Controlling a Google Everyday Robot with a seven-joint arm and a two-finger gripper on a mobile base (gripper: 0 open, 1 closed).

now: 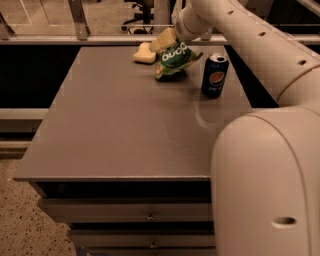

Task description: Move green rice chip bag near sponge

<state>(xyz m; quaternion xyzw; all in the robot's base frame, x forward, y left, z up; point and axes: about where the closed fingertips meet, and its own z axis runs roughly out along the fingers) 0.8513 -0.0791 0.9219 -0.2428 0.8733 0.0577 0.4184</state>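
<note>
Far end of table (120, 130): gripper (167, 42), coming in from upper right on pale arm (250, 35). Fingers open at top edge of bag (176, 60); only one yellowish finger plainly in view, laid against bag's upper left corner. Bag tilted, top leaning left, white lettering running at a slant across dark green circle. Lower end of bag down at table surface, dark shadow under it.

Just left of gripper: sponge (143, 54), pale yellow, lying flat near table's far edge. Right end of sponge close beside the finger and bag's top corner; cannot tell whether in contact. Bag therefore just beside sponge, to its right and slightly nearer the camera.

Right of bag: blue can (214, 75), upright, near bag but apart from it, close to table's right edge.

Rest of table surface grey-brown, with faint sheen in front of can.

Lower right foreground: robot's large rounded body (265, 185), covering table's near right corner.

Under table's front edge: drawers (150, 212) with small knobs. Lower left: speckled floor (25, 220). Behind table: horizontal rail (75, 40) and, farther back, office chair (137, 12).
</note>
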